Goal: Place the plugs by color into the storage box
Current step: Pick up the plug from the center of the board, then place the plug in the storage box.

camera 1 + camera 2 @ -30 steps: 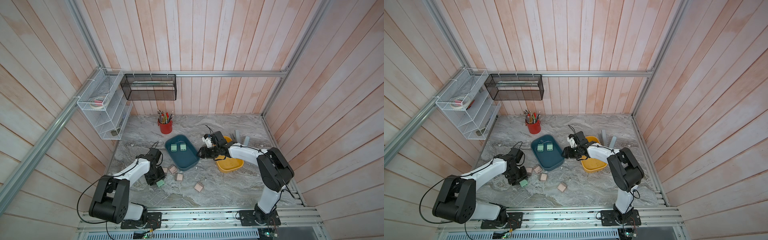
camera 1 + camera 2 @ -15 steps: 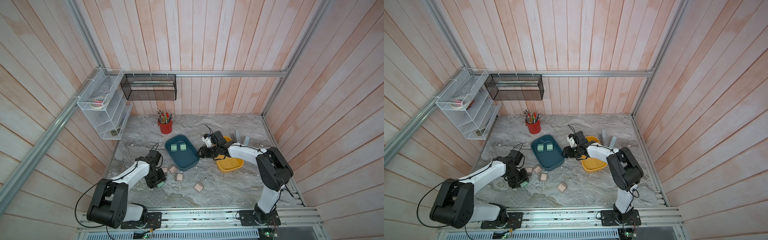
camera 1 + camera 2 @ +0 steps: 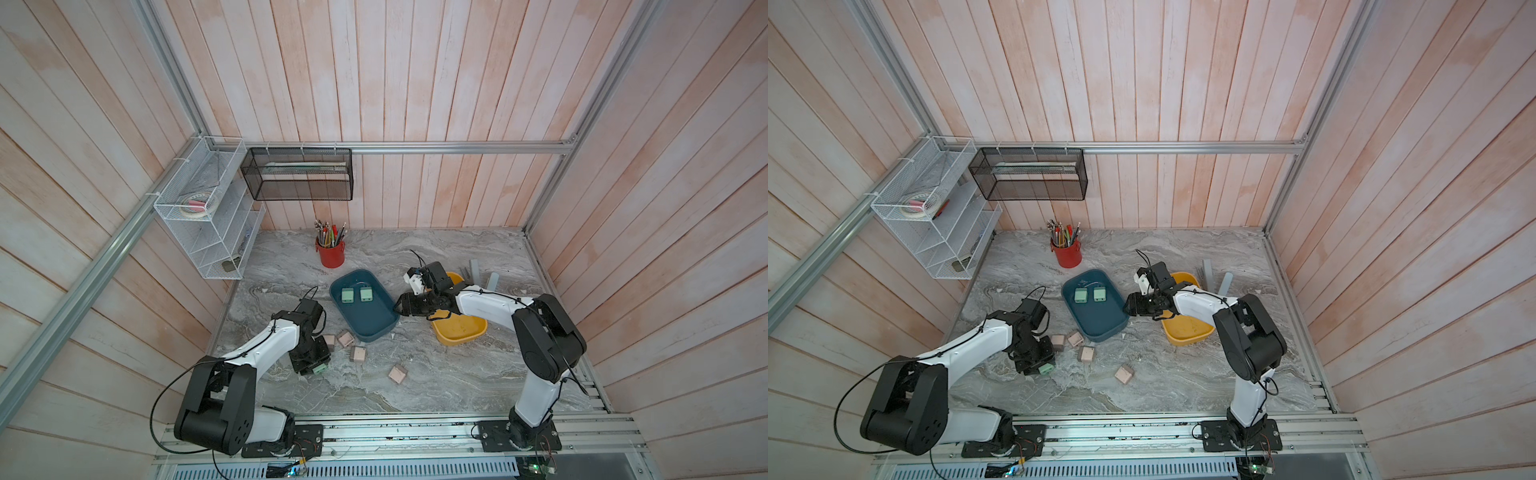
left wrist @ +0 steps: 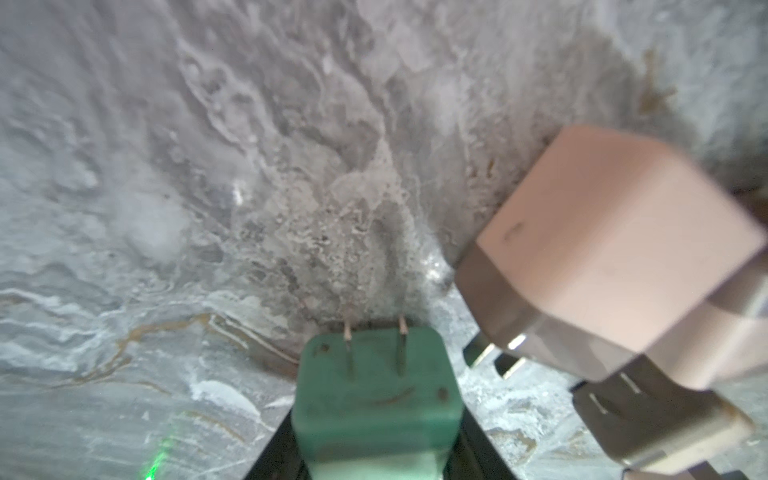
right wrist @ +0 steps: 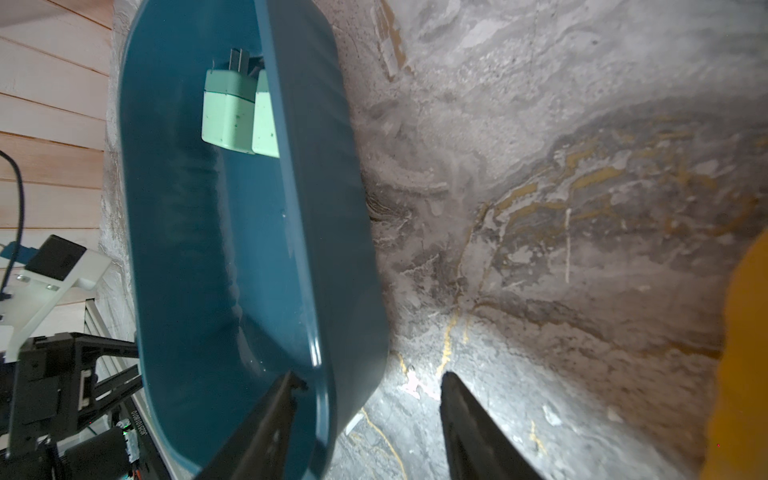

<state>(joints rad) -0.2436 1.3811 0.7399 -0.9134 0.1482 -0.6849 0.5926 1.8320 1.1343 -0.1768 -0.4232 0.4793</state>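
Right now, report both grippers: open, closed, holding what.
Left gripper: closed on a green plug.
Right gripper: open, astride the blue storage box's wall, not gripping it.

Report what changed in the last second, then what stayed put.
The left gripper closed on the green plug beside the pink ones, its arm shifting slightly; the plug has not visibly left its spot. Unchanged: the right gripper, open, straddling the rim of the blue tray; two green plugs in that tray; four pink plugs on the table.
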